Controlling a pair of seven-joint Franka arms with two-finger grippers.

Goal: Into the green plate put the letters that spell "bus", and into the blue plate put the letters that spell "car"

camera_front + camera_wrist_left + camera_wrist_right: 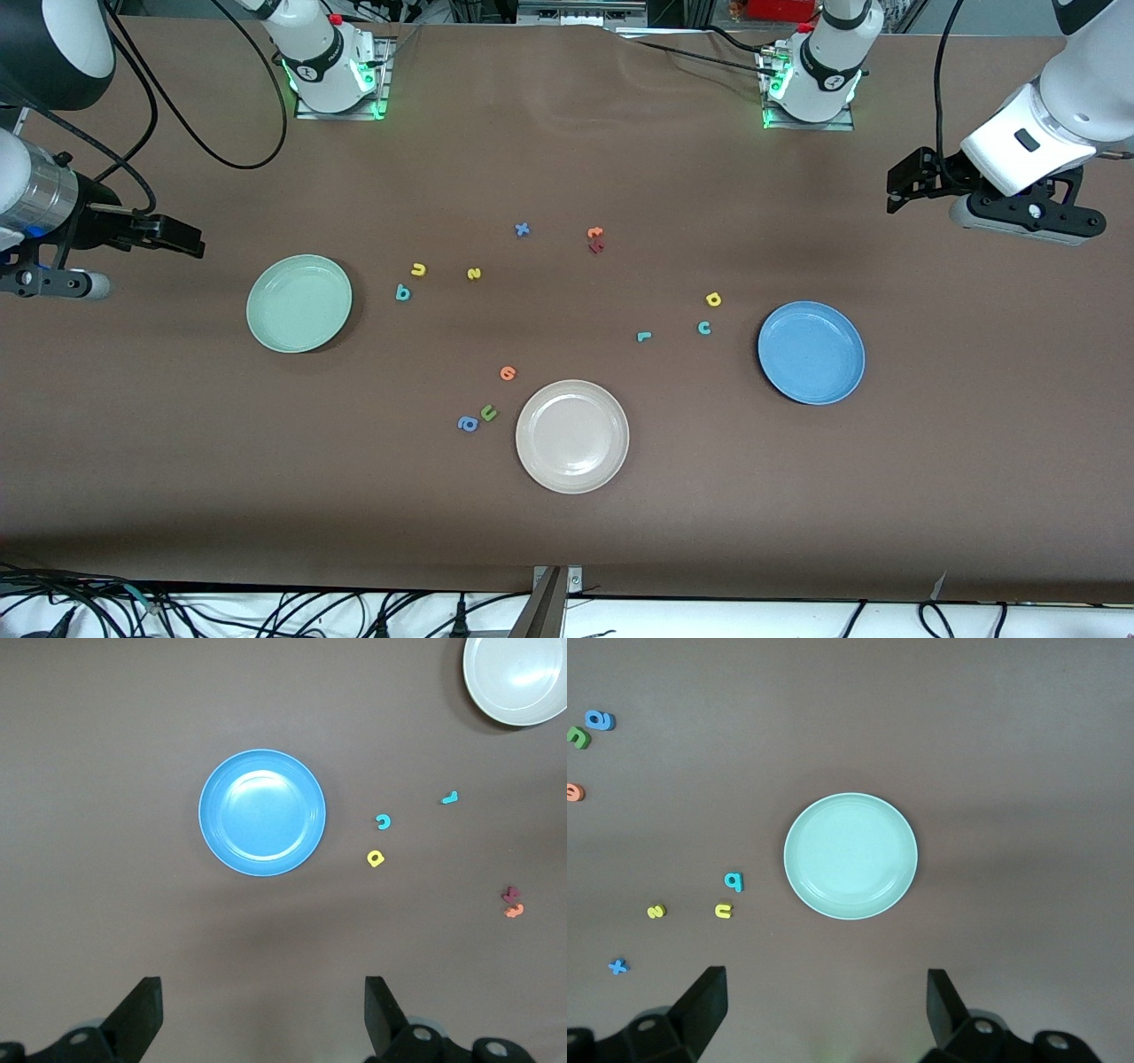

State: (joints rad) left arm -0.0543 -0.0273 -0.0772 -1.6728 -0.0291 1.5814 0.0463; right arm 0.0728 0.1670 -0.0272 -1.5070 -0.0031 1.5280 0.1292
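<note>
Both arms waited, jaws spread and empty. From the right gripper (824,1014), the teal "b" (733,881) lay at roughly eleven o'clock, probably nearest; the left gripper (263,1019) was well apart.

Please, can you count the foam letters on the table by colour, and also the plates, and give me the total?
Teal letters: 3 (b, c, r)
Yellow letters: 3 (u, s, a)
Blue letters: 2 (x, a)
Orange letters: 2 ()
Dark red letters: 1
Olive-green letters: 1 (u)
Plates: 3 (green, beige, blue)
Total: 12 letters, 3 plates, 15 things
</note>
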